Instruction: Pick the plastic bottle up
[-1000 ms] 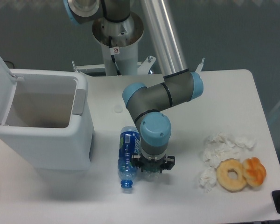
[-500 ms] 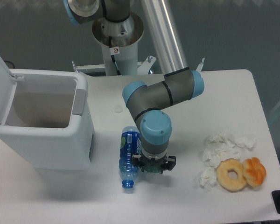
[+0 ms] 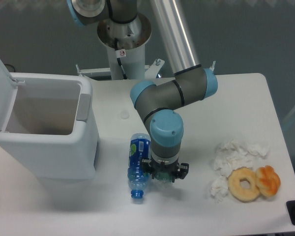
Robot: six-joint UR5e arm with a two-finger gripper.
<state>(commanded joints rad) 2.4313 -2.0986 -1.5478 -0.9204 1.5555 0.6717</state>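
Far left on the bench (image 3: 246, 98): white open bin (image 3: 49, 142), lid raised, hollow inside showing. Just right of the bin, lying on its side: clear bottle with blue label and blue cap (image 3: 137, 168), cap pointing toward the near bench edge. Touching or just beside that bottle's right flank: the hand (image 3: 164, 178), pointing straight down under the arm's blue-capped wrist (image 3: 166, 132). Beneath the hand, only a glint of clear plastic with a hint of green, most likely the plastic bottle (image 3: 162, 179), almost wholly hidden by the wrist. Cannot tell whether the fingers are apart or closed on it, being seen from above. Further right, well apart: crumpled white tissues (image 3: 233, 158), then a ring doughnut (image 3: 244, 184) touching a browner pastry (image 3: 268, 181) at the far right.
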